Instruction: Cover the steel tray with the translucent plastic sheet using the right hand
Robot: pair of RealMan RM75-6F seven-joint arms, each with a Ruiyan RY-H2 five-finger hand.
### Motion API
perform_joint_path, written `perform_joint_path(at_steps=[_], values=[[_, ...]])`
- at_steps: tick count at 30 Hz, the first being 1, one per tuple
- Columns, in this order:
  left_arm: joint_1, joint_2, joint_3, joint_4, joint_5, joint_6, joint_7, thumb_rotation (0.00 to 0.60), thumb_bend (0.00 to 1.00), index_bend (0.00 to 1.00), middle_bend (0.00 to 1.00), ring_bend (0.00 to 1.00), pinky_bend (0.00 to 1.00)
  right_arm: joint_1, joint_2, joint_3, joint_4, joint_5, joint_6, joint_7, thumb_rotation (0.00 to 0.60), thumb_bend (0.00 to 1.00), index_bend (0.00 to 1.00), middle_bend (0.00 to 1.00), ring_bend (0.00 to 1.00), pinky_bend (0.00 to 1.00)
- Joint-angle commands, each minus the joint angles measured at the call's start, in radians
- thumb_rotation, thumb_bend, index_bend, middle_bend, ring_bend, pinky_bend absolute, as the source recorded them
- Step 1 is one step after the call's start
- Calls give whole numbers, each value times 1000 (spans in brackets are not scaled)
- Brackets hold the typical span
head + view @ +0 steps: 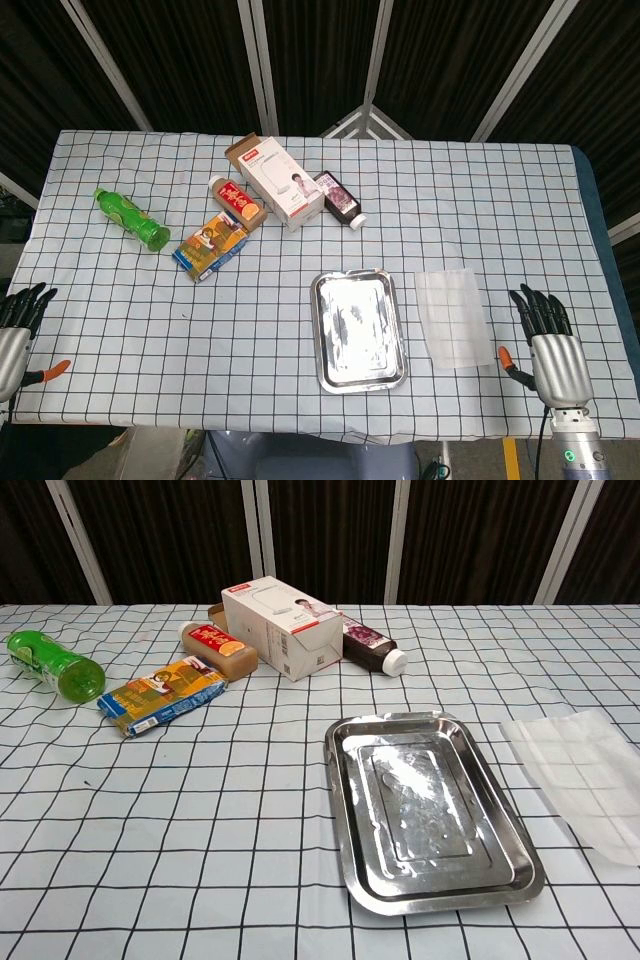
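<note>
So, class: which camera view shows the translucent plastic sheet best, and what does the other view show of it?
The head view: the whole translucent plastic sheet lies flat between the steel tray and the right hand, touching neither. The chest view shows the sheet closer, but the picture's right edge cuts it off.

Empty steel tray [358, 330] lies flat, uncovered; translucent plastic sheet [453, 318] lies flat just beside it

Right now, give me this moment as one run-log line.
phase: not started | steel tray: uncovered | plastic sheet: flat on table, right of tray | right hand: open, beside sheet, holding nothing | left hand: open, idle
</note>
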Motion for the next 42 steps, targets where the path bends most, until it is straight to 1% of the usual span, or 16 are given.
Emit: perform_joint_path(at_steps=[1,11,15,17,19,20,27,30,33,37,42], values=[[0,0,0,0,0,0,0,600,0,0,0,0,0,0,0,0,0,-1,0,0,600,408,0,0,0,0],[1,0,2,-1,7,5,1,600,0,0,0,0,0,4,-1,-12,0,-11,-15,0,600,408,0,0,0,0],[-1,-2,1,2,5,1,2,600,0,0,0,0,0,15,-17,-26,-8,-21,-43,-28,600,409,3,0,0,0],[-2,-2,0,2,5,-1,1,600,0,0,0,0,0,26,-30,-29,-2,-31,-56,-62,600,409,30,0,0,0],[-2,-2,1,2,8,0,1,600,0,0,0,0,0,36,-42,-31,11,-40,-70,-98,600,408,74,0,0,0],[-2,-2,2,2,9,1,1,600,0,0,0,0,0,42,-46,-34,21,-46,-80,-112,600,408,81,0,0,0],[0,0,2,2,8,4,-3,600,0,0,0,0,0,84,-72,-67,136,-91,-159,-214,600,395,86,0,0,0],[1,0,3,2,11,5,0,600,0,0,0,0,0,96,-96,-68,173,-83,-187,-268,600,393,63,0,0,0],[2,0,4,-1,11,5,1,600,0,0,0,0,0,102,-128,-52,199,-61,-195,-310,600,392,11,0,0,0],[2,2,4,-1,8,3,-2,600,0,0,0,0,0,96,-172,-34,201,5,-207,-310,600,392,1,0,0,0],[0,3,4,-2,7,0,-4,600,0,0,0,0,0,85,-208,-34,240,50,-212,-342,600,393,0,0,0,0]])
